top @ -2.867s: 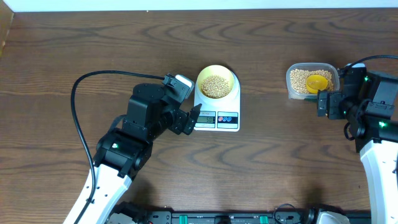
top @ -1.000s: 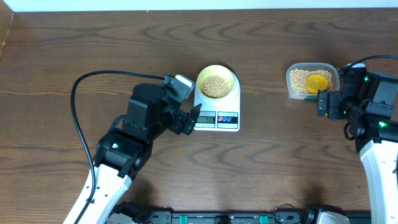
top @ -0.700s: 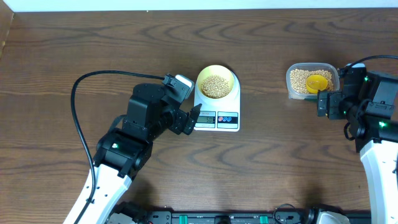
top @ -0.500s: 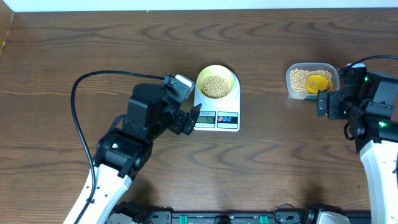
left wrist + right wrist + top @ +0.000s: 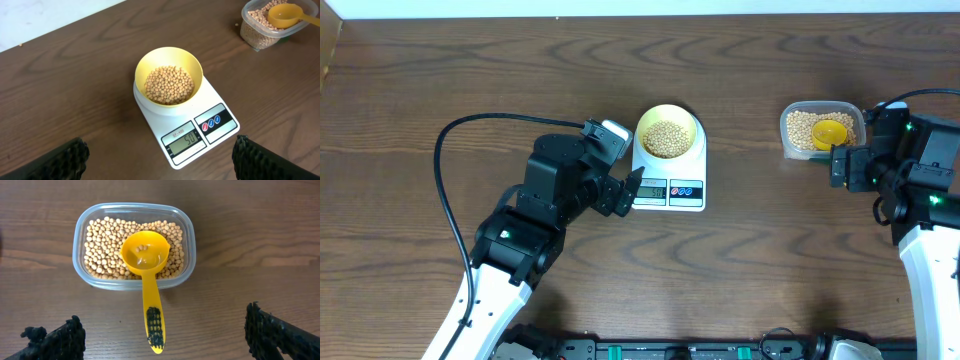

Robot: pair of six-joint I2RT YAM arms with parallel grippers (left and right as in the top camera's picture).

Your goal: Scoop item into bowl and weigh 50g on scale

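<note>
Dark wood-grain table (image 5: 420,80). Beans (image 5: 169,85): likely hard, light, prone to rolling; heaped in bowl (image 5: 170,54) on scale (image 5: 150,107), just ahead of left pincer (image 5: 627,190); readout apparently 50. Best taken via scoop (image 5: 146,280) handle, ahead of right pincer (image 5: 164,325), across tub (image 5: 80,230). Both pincers spread wide, empty.

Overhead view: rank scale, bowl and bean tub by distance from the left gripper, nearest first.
1. Flat white digital scale, right beside the left gripper.
2. Round pale yellow bowl, on the scale's far end.
3. Clear rectangular plastic tub, far right of the table.
</note>
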